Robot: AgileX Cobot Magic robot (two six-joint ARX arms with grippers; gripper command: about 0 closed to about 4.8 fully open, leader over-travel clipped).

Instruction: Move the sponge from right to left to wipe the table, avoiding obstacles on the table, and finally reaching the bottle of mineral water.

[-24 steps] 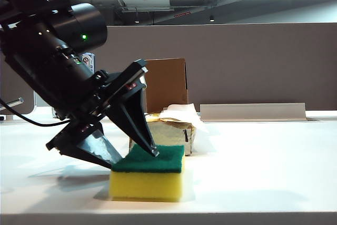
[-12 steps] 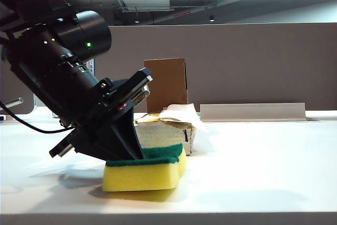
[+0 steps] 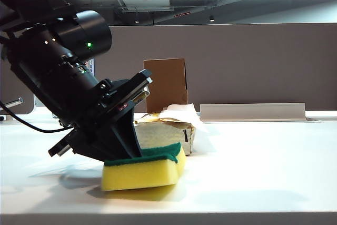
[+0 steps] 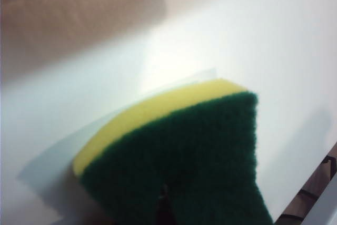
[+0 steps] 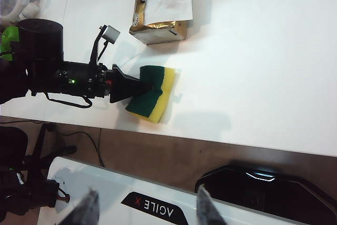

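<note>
Sponge (image 3: 143, 169): yellow foam block with a dark green scouring face, lower centre of the exterior view, near the table's (image 3: 274, 183) grey front edge. Its right end is tipped up and its green face pinched into a fold, as the left wrist view (image 4: 184, 151) shows close up; the lower left corner rests on the white surface.

Left pincer (image 3: 124, 148): black, slanting down from the upper left of the exterior view, clamped tight on the sponge's left half. Seen from above in the right wrist view (image 5: 131, 89), it reaches in level from the left of that picture.

Right pincer (image 5: 143, 209): two grey fingertips at the bottom edge of its own view, standing apart with nothing between them, held high above the table's near edge.

Tissue pack (image 3: 167, 130): gold top, white sheet protruding, just behind the sponge with a narrow strip of bare table between them (image 5: 160, 9).

Cardboard box (image 3: 166, 84): brown, upright, behind the tissue pack.

Open room: broad bare white surface to the right of the sponge in the exterior view, running to the frame's right edge; to the left bare white surface shows below the arm.
</note>
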